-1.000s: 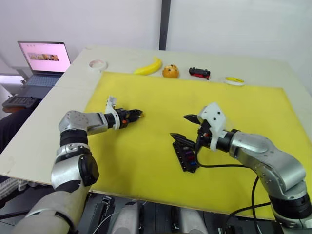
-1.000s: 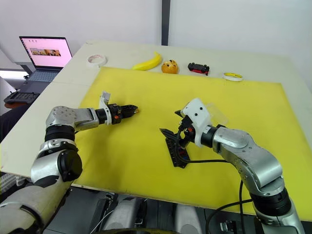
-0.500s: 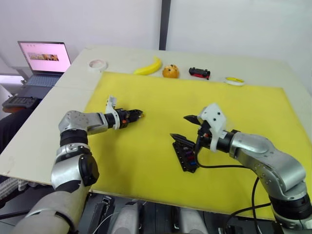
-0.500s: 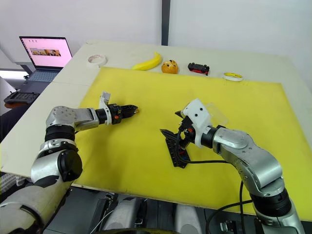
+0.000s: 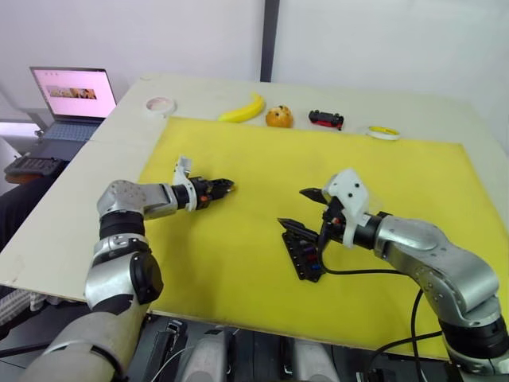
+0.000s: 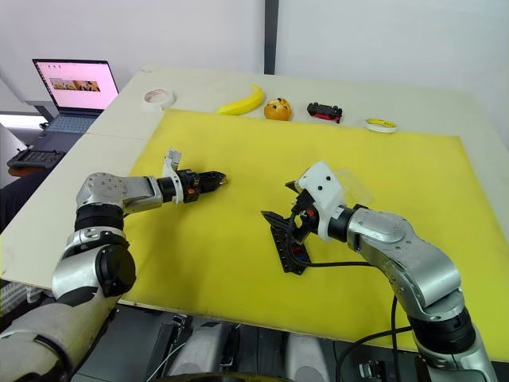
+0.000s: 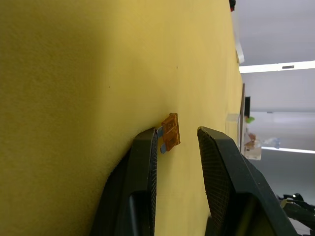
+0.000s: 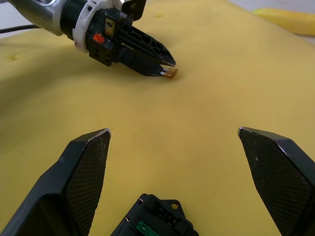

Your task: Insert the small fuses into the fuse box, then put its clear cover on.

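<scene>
fuse box (image 8: 156, 220) cut off at edge; slots partly hidden

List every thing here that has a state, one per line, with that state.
left claw: open, its tips around the orange fuse
orange fuse: on the yellow mat, not gripped
right claw: open wide over the fuse box
fuse box: flat on the mat, uncovered
laptop: open, screen lit

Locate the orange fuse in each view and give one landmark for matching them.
Left eye view: fuse at the left gripper tips, on the yellow mat.
Right eye view: same spot, left of centre.
Left wrist view: mid-frame, by one of the gripper's fingers.
Right wrist view: upper middle, at the left gripper's tips.
Shared landmark: the left gripper.
</scene>
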Controlling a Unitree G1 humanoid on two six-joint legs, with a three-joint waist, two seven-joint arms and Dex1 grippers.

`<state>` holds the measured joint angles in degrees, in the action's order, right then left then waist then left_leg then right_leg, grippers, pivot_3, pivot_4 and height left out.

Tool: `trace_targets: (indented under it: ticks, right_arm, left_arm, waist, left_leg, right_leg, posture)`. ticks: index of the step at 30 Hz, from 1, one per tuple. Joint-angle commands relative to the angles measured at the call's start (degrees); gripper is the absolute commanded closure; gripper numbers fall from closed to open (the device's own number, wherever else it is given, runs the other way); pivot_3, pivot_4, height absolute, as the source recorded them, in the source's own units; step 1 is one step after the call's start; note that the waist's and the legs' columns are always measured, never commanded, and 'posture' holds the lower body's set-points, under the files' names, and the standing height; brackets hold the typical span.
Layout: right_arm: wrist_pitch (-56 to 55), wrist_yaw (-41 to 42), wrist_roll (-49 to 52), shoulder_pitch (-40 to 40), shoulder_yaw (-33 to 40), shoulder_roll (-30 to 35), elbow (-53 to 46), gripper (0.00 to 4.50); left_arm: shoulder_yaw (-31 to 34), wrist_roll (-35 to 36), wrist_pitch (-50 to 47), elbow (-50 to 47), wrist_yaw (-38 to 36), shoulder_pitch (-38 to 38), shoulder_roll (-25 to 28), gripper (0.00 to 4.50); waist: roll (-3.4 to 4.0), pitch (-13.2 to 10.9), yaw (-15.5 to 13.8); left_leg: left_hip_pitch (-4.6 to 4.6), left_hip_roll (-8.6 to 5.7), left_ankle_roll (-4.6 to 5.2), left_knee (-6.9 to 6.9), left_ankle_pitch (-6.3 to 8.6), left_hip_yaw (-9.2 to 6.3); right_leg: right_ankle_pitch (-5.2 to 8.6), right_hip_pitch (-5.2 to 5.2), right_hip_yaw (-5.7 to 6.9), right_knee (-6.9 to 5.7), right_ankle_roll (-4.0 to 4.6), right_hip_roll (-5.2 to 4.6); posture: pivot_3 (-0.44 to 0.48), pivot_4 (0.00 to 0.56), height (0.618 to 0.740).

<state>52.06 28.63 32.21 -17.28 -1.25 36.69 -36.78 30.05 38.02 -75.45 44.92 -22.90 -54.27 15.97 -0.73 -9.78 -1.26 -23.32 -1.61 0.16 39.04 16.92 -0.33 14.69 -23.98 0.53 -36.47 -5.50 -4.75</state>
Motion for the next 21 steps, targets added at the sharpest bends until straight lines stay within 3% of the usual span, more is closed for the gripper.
trace_targets:
  ticks: [1, 4, 14, 21]
  right_arm:
    - [-0.91, 0.24, 0.1, -0.34, 1.78, 0.49, -1.42, 0.0]
    - [-0.87, 0.25, 0.16, -0.3, 1.88, 0.53, -1.44, 0.0]
    - [-0.72, 0.23, 0.55, -0.25, 2.2, 0.61, -1.51, 0.0]
    - [1.01, -1.09, 4.7, 0.87, 4.83, -2.23, -1.94, 0.0]
  left_arm:
    - [-0.93, -0.01, -0.71, 0.7, 0.34, 0.52, -1.38, 3.38]
    - [-0.75, 0.03, -0.52, 0.51, 0.51, 0.59, -1.49, 4.44]
    - [-0.29, 0.69, -1.28, -0.4, 0.38, 0.84, -1.41, 4.48]
    - [0.85, 3.62, -5.67, -7.08, -0.58, 1.22, -0.7, 4.48]
  waist:
    - [0.0, 0.0, -0.12]
    - [0.01, 0.01, -0.35]
    - [0.02, 0.01, -0.45]
    - [0.01, 0.01, -0.41]
  left_leg:
    - [0.0, 0.0, 0.0, 0.0, 0.0, 0.0]
    - [0.0, 0.0, 0.0, 0.01, 0.0, 0.0]
    - [0.01, 0.0, 0.0, 0.01, 0.0, 0.02]
    - [-0.03, 0.0, 0.0, 0.01, 0.0, 0.01]
  right_leg:
    - [0.0, 0.0, 0.0, 0.0, 0.0, 0.0]
    - [0.0, 0.0, -0.01, 0.0, 0.0, 0.01]
    - [0.0, -0.01, -0.02, -0.01, 0.0, 0.04]
    - [0.0, -0.05, -0.03, -0.03, 0.0, 0.05]
  posture:
    - [0.0, 0.15, 0.74]
    - [0.0, 0.15, 0.74]
    - [0.0, 0.15, 0.74]
    - [0.0, 0.15, 0.74]
